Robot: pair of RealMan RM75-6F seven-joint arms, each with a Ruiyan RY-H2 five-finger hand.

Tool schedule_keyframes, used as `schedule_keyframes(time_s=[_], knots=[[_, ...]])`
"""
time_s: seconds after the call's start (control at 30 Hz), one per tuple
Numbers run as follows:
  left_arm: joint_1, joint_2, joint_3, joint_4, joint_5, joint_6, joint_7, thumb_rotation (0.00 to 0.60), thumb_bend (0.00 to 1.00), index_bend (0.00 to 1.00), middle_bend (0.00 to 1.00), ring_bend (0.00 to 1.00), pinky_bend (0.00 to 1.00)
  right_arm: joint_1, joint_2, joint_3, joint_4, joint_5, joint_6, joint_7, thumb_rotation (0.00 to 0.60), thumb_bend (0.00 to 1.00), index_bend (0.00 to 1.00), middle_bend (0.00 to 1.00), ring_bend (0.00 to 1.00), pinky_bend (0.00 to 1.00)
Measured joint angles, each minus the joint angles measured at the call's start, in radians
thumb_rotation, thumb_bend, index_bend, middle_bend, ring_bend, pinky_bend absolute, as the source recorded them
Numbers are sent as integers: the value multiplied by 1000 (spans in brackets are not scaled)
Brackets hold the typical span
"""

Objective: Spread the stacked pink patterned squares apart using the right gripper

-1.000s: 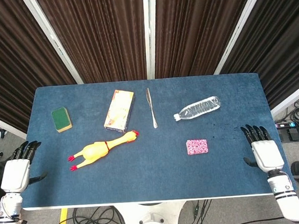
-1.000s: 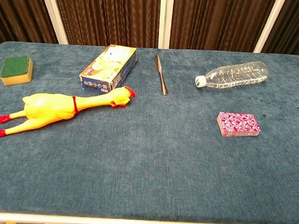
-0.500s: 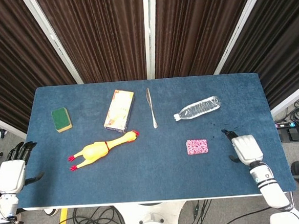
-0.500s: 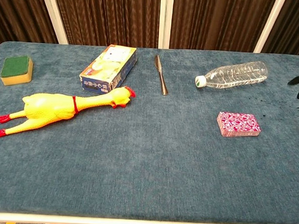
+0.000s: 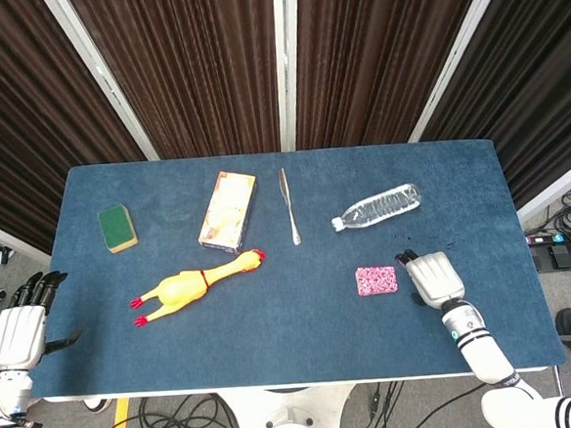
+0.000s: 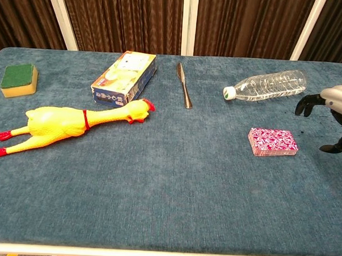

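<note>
The stack of pink patterned squares (image 5: 376, 280) (image 6: 273, 142) lies flat on the blue table, right of centre. My right hand (image 5: 433, 278) (image 6: 332, 115) hovers just to the right of the stack, palm down, fingers apart and curved toward it, holding nothing and not touching it. My left hand (image 5: 25, 327) hangs beyond the table's left edge, fingers spread and empty; the chest view does not show it.
A clear plastic bottle (image 5: 377, 208) lies behind the stack. A butter knife (image 5: 288, 206), a yellow box (image 5: 228, 211), a rubber chicken (image 5: 194, 283) and a green-and-yellow sponge (image 5: 117, 228) are spread across the middle and left of the table (image 5: 294, 341).
My right hand has moved left from the table's right edge to just beside the pink stack. The left hand drifted slightly outward. The stack has not moved.
</note>
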Motion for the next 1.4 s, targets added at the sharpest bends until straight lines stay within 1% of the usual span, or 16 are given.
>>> schedule_keyframes(time_s=[0.2,0.37,0.5,0.87,1.1,1.4], knots=[[2,-3,-1,12,-3,0,-15,600,28,140,137,79,185,32,-42,4,15,36,0,-29,600,105,243,271,738,903],[4,0,-1,21,-3,0,-30,600,28,140,137,79,185,50,-79,3,49,43,0,-24,600,106,236,277,737,903],[6,0,-3,28,1,8,-41,600,28,140,137,79,184,63,-105,2,71,52,-4,-12,600,105,202,283,738,903],[9,-7,-4,43,-4,4,-53,600,28,140,138,79,184,93,-132,-10,88,101,-21,-32,600,105,200,314,737,903],[11,-10,-4,53,-5,3,-65,600,28,140,137,79,184,113,-143,-16,83,138,-15,-73,600,104,254,324,739,903],[15,-13,-6,72,-7,7,-87,600,28,140,137,79,185,140,-167,-24,98,188,-13,-112,600,105,262,324,739,903]])
